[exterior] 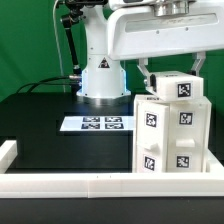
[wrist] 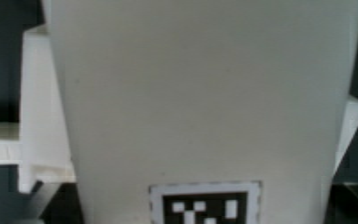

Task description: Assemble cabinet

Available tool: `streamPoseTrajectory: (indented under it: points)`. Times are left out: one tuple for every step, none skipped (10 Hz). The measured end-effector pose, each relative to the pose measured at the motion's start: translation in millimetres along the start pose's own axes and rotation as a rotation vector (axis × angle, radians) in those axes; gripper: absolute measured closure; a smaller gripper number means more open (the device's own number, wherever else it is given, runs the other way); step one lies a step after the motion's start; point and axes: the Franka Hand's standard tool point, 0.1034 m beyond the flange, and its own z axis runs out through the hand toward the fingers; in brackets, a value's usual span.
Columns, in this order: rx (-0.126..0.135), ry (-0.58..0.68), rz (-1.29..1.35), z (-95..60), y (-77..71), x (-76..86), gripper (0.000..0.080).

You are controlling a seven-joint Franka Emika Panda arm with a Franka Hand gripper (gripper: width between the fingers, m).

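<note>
The cabinet [exterior: 170, 125] is stood near the counter's [exterior: 40, 115] front edge. Its top is straddled by the 2 fingers [exterior: 146, 72] of the hand [exterior: 172, 74]; it is gripped.

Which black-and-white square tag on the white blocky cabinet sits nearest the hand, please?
The topmost tag, just under the hand; the other tags sit lower down.

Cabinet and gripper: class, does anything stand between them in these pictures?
Nothing visible does. The gripper sits right at the top of the cabinet, one finger at each side, and the wrist view is mostly filled by its white panel.
</note>
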Motion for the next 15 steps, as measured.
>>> streamPoseTrajectory:
  points:
    - [0.000, 0.002, 0.078, 0.0, -0.4, 0.1, 0.0239]
    - [0.000, 0.006, 0.164, 0.0, -1.3, 0.8, 0.0239]
    - [0.001, 0.006, 0.211, 0.6, -1.1, 0.8, 0.0239]
    - [0.001, 0.006, 0.247, 0.6, -1.4, 0.8, 0.0239]
    - [0.002, 0.006, 0.340, 0.6, -1.5, 0.8, 0.0239]
    - [0.002, 0.006, 0.411, 0.6, -1.5, 0.8, 0.0239]
    - [0.003, 0.006, 0.448, 0.6, -1.6, 0.7, 0.0239]
    - [0.009, 0.003, 0.568, 0.6, -2.4, 0.6, 0.0239]
    - [0.010, 0.004, 0.641, 0.6, -2.7, 0.2, 0.0239]
    - [0.016, 0.013, 0.757, -0.2, -4.2, -1.2, 0.0239]
    - [0.020, 0.014, 0.845, 0.1, -3.4, -2.0, 0.0239]
    - [0.026, 0.010, 0.941, 0.3, -2.5, -2.1, 0.0239]
    - [0.030, 0.007, 1.035, 0.4, -2.2, -2.2, 0.0239]
    - [0.035, 0.002, 1.113, 0.5, -2.1, -2.2, 0.0239]
    - [0.036, 0.000, 1.179, 0.7, -1.4, -2.2, 0.0239]
